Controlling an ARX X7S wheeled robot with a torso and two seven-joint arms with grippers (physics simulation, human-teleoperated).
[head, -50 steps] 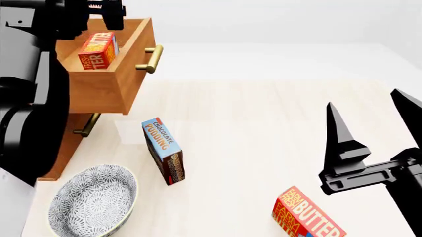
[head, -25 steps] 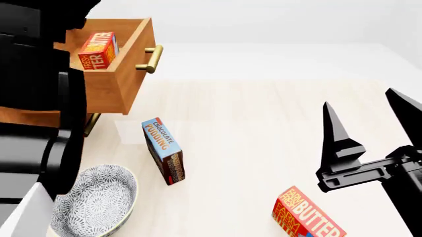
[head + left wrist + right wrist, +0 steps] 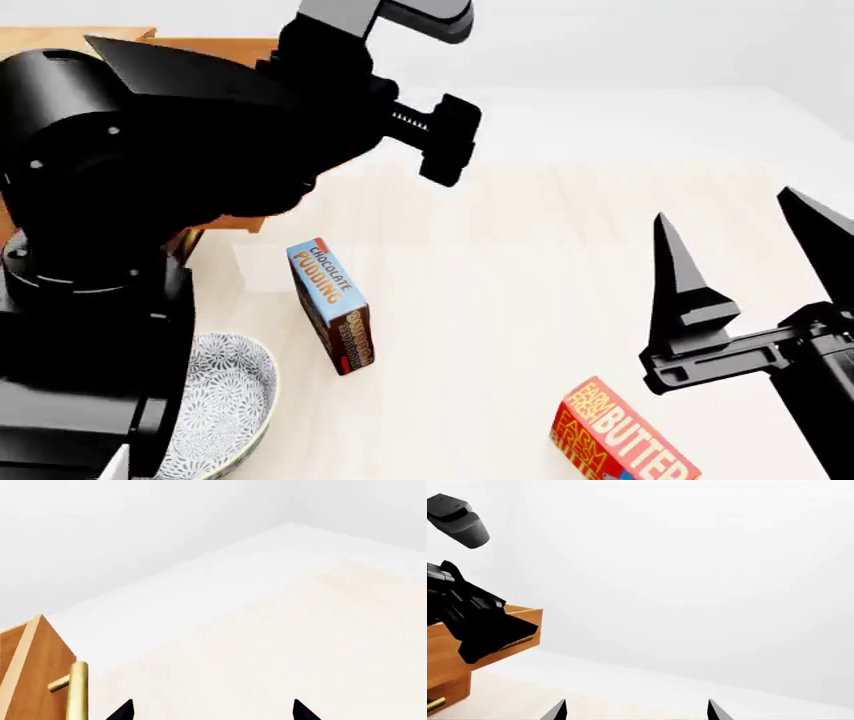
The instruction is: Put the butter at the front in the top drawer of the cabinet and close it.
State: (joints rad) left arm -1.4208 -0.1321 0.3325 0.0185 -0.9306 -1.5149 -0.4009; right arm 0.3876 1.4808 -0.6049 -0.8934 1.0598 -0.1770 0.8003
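Left gripper [image 3: 210, 711] spread wide beside the top drawer [image 3: 30, 675].
Right gripper [image 3: 747, 265] hangs released above the butter [image 3: 621, 435] on the desk [image 3: 534, 260].

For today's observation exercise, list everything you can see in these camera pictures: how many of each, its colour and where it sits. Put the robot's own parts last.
Butter carton: one in view, red, near table edge below the right gripper.
Chocolate pudding box: one, blue and brown, centre-left of table.
Bowl: one, blue-white patterned, near left, partly hidden.
Cabinet: one, orange-brown, far left.
Top drawer: one, pulled out, brass handle.
Table: one, pale wood.
Left gripper: black, fingertips apart, beside the drawer handle.
Right gripper: black, open, empty.
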